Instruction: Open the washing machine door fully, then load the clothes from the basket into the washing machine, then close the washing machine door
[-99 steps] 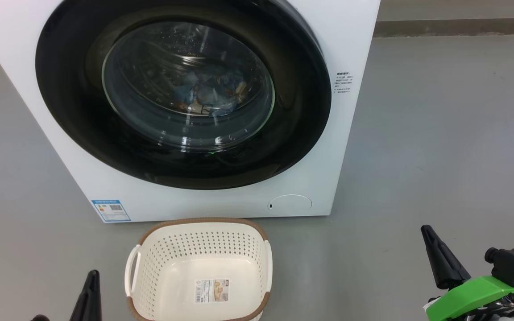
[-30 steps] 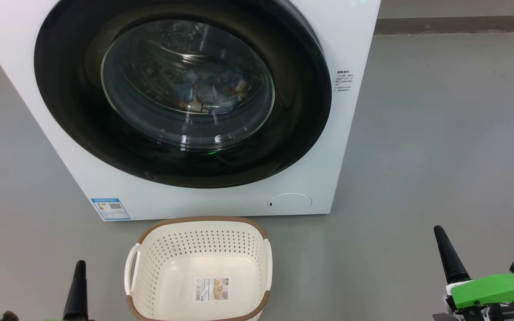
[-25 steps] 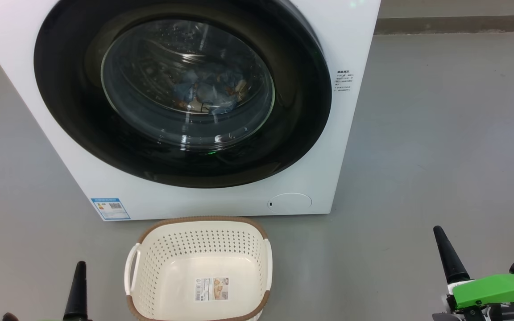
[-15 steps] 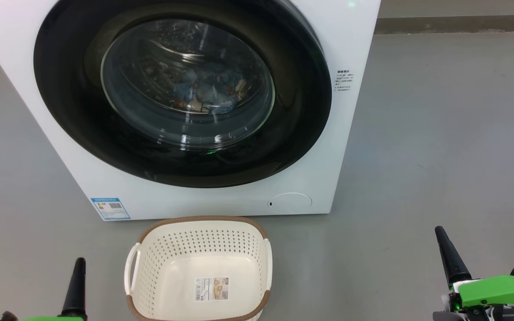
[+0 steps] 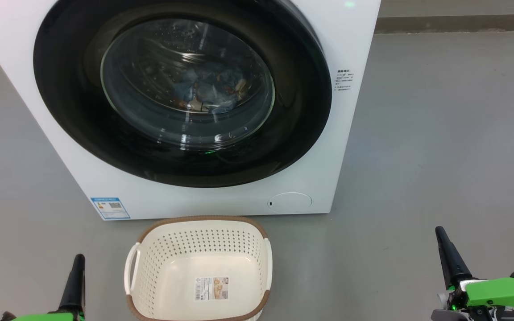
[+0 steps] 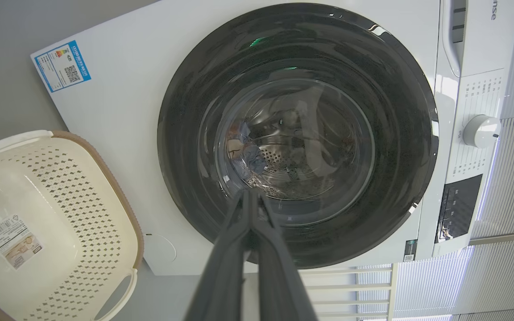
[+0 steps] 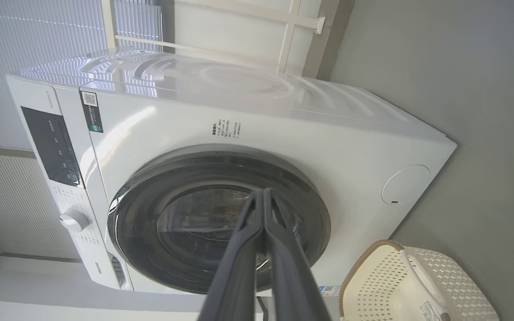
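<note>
The white washing machine [image 5: 355, 53] stands ahead with its round black-rimmed washing machine door [image 5: 78, 133] closed flat against the front. Through the glass I see the light blue clothes [image 5: 210, 91] lying inside the drum. The cream basket [image 5: 199, 269] sits on the floor in front of the machine, holding nothing but its paper label. My left gripper [image 5: 77, 261] points up at the lower left, shut, holding nothing. My right gripper [image 5: 440, 234] is at the lower right, also shut and holding nothing. In the wrist views the left gripper [image 6: 249, 196] and the right gripper [image 7: 263, 194] show their fingers pressed together, aimed at the door [image 6: 185, 147] [image 7: 127, 249].
Grey floor [image 5: 440, 133] spreads to the right of the machine and around the basket. A blue sticker [image 5: 110, 208] and a round flap [image 5: 290, 202] mark the machine's lower front. A control panel with a white knob [image 6: 480, 130] sits above the door.
Both grippers have shifted slightly: the left fingertip rose a little, the right sank a little and edged right. Door, clothes and basket are as before.
</note>
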Available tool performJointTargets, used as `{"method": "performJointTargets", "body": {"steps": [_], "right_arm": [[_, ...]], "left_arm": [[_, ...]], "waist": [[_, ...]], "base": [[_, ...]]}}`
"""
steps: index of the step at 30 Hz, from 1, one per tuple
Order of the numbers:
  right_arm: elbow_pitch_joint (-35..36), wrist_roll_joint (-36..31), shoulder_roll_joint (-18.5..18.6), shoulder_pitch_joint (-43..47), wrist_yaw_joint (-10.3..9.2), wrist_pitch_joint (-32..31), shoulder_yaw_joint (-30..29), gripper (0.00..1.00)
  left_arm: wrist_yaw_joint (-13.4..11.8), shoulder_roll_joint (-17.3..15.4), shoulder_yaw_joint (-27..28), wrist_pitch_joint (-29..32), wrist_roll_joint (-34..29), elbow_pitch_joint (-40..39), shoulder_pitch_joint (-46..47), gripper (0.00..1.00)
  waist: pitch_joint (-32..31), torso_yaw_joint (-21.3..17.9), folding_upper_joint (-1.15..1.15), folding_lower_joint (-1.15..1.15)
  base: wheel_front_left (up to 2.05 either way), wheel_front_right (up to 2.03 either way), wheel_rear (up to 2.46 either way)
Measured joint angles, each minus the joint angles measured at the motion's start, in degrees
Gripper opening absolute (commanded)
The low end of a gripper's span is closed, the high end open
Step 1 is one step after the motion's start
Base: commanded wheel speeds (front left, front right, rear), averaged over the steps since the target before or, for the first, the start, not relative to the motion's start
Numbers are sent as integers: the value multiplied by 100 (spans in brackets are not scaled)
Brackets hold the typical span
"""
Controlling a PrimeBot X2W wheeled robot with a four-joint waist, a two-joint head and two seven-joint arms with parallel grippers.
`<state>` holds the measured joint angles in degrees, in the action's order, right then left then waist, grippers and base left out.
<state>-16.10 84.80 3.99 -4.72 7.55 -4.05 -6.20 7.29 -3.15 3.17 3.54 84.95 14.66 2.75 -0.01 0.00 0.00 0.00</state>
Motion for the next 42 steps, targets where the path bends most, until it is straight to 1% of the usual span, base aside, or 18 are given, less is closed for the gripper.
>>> {"method": "performJointTargets", "body": {"steps": [14, 42], "right_arm": [[8, 656, -107, 0, 0, -200, -162, 0], [10, 720, -111, 0, 0, -201, -169, 0]], "left_arm": [[0, 23, 66, 200, 755, 70, 126, 0], [0, 53, 80, 201, 757, 71, 136, 0]], "waist": [[7, 0, 0, 0], [7, 0, 0, 0]], "base": [[0, 0, 0], [0, 0, 0]]}}
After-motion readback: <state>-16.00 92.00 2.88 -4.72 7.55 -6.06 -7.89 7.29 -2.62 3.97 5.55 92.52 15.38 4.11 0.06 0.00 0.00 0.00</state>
